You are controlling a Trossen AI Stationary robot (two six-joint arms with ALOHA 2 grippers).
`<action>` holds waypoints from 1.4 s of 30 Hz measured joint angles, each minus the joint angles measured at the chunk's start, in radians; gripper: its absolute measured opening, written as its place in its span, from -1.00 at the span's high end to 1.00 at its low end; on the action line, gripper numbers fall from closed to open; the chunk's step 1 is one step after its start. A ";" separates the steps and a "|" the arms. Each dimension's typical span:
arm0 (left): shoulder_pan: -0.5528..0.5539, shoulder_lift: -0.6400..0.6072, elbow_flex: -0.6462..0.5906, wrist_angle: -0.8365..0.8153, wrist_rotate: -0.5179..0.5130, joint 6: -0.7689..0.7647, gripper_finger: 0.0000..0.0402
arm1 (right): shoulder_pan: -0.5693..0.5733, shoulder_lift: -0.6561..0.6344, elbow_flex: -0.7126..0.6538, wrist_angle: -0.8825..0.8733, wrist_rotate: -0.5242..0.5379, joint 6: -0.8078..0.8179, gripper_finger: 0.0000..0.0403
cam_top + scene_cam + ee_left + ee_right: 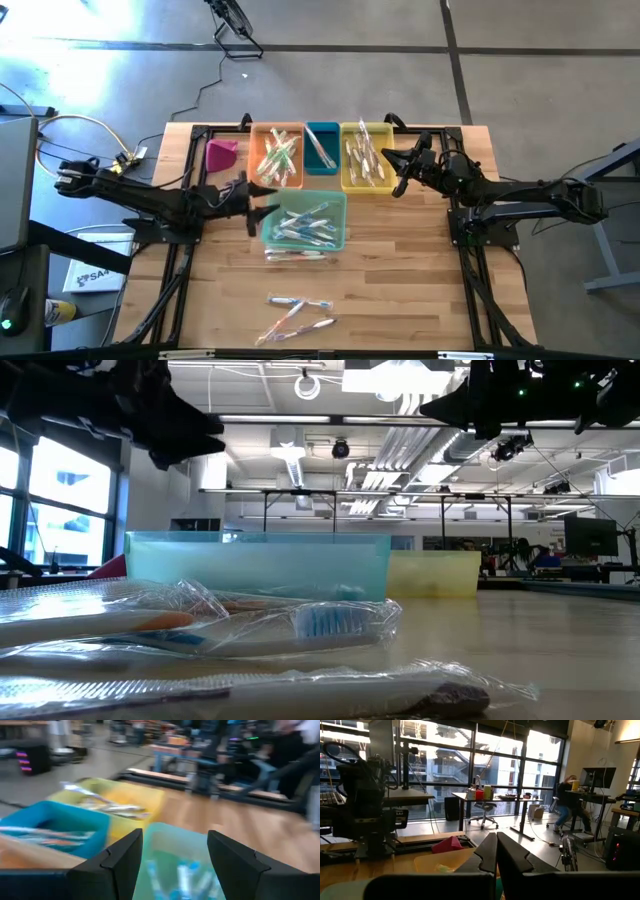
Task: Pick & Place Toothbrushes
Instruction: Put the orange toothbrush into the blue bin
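Observation:
Wrapped toothbrushes fill an orange bin, a yellow bin (366,155) and a pale teal bin (305,220); a blue bin holds only a few. More toothbrushes lie loose on the table just near of the teal bin (295,255) and by the near edge (297,312), and those show close up in the low view (300,625). My left gripper (262,203) stands open and level above the teal bin's left rim (175,840), holding nothing. My right gripper (400,172) is shut and hangs by the yellow bin's right side, clear of it.
A pink bin (222,153) stands at the far left of the bin row. The near half of the wooden table (400,290) holds only the loose toothbrushes. Black frame rails (470,250) run along both sides. A person sits at a desk (567,802) in the room beyond.

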 joint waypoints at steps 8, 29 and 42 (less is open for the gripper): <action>-0.029 0.001 0.000 0.043 0.057 -0.136 -0.09 | 0.001 0.000 0.000 0.000 0.000 0.039 0.99; -0.054 0.037 0.118 0.056 0.179 -0.325 -0.09 | 0.001 0.000 0.000 -0.049 -0.001 0.077 0.99; -0.208 0.293 0.550 -0.613 0.099 -0.376 -0.09 | 0.001 0.000 0.000 -0.052 -0.001 0.077 0.99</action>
